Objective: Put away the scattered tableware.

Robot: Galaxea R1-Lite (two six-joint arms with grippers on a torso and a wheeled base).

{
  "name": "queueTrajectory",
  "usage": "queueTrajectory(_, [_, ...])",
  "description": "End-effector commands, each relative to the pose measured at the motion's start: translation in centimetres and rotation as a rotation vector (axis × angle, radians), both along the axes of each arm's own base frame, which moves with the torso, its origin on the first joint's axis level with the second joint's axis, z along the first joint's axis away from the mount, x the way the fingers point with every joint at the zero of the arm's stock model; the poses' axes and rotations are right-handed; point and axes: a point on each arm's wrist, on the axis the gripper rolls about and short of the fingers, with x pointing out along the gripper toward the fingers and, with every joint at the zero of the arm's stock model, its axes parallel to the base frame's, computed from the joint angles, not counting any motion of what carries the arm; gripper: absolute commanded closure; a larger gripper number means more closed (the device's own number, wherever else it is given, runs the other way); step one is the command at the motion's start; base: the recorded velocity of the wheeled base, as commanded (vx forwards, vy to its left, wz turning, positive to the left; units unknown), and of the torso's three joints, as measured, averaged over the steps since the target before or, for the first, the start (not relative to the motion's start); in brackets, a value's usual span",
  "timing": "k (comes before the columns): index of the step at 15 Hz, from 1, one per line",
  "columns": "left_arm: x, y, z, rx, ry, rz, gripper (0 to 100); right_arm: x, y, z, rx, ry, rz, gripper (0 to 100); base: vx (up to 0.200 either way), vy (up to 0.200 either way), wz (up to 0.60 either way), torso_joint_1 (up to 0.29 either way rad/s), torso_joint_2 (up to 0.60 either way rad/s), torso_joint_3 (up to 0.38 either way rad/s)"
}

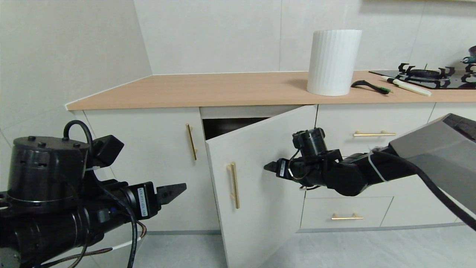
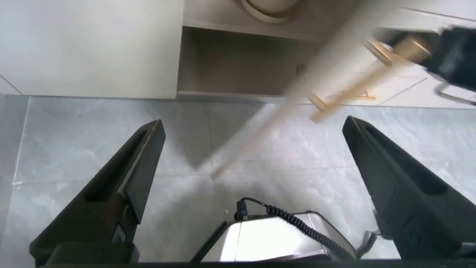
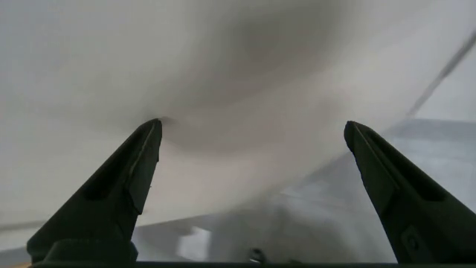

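Note:
On the wooden counter [image 1: 223,89], a tall white ribbed holder [image 1: 333,61] stands upright. Just right of it lie a black utensil with a green part [image 1: 370,86] and a cream-handled utensil [image 1: 407,86]. Below, a white cabinet door [image 1: 260,178] with a gold handle [image 1: 233,185] hangs partly open. My right gripper [image 1: 269,166] is close to the door's outer face, open [image 3: 253,125] and holding nothing. My left gripper [image 1: 176,190] hovers low, left of the door, open [image 2: 253,126] and holding nothing. A pale bowl's rim [image 2: 269,7] shows inside the cabinet.
A gas hob [image 1: 427,74] sits at the counter's far right. Drawers with gold handles [image 1: 373,133] lie right of the open door, and another closed door with a handle [image 1: 190,141] to its left. Grey tiled floor [image 1: 353,249] spreads below.

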Motion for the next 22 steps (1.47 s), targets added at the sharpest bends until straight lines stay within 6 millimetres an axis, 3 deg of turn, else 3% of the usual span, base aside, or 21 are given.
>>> queueTrajectory(1, [0.0, 0.0, 0.0, -0.001, -0.002, 0.001, 0, 1.6, 1.3, -1.7, 0.041, 0.021, -0.030, 0, 0.000, 0.000, 0.00, 0.000, 0.00, 0.000])
queueTrajectory(8, [0.0, 0.0, 0.0, 0.000, -0.001, 0.003, 0, 6.1, 1.3, -2.3, 0.237, 0.024, -0.200, 0, 0.000, 0.000, 0.00, 0.000, 0.00, 0.000])
queueTrajectory(14, [0.0, 0.0, -0.1, 0.000, 0.002, 0.003, 0, 9.1, 0.7, -4.6, 0.220, -0.016, -0.322, 0, 0.000, 0.000, 0.00, 0.000, 0.00, 0.000])
queueTrajectory(22, [0.1, 0.0, -0.2, 0.002, 0.007, 0.002, 0, 11.4, -1.0, -5.3, 0.182, -0.040, -0.439, 0, 0.000, 0.000, 0.00, 0.000, 0.00, 0.000])
